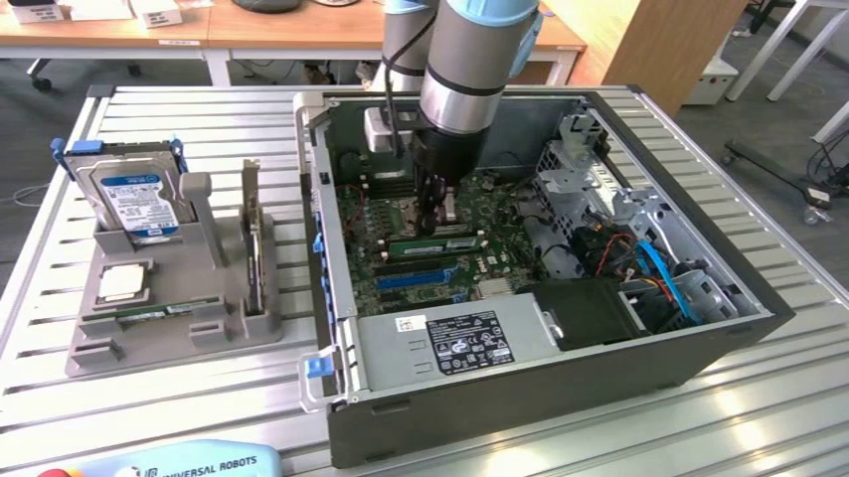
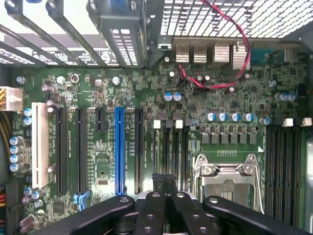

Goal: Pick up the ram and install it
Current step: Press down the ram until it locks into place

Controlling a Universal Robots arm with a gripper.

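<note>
In the exterior view my gripper point(image 1: 444, 211) reaches down into the open computer case point(image 1: 531, 397), over the motherboard's memory slots. A ram point(image 1: 427, 239), a thin green stick, stands on edge in a slot right under the fingertips, and the shut fingers are just above its top edge. In the wrist view the black fingers point(image 2: 151, 210) meet at the gripper point(image 2: 164, 180) above the row of dark memory slots point(image 2: 169, 147); the stick itself is only partly hidden under them. A second ram point(image 1: 159, 313) stands on edge in the grey rack point(image 1: 265, 328) at the exterior view's left.
The rack also holds a silver hard drive point(image 1: 133, 199) with a blue label, a square processor chip point(image 1: 122, 283) and an upright card point(image 1: 250, 229). Inside the case are the power supply point(image 1: 451, 343), blue and red cables point(image 1: 663, 273), a drive cage point(image 1: 584, 159) and the processor socket point(image 2: 227, 181).
</note>
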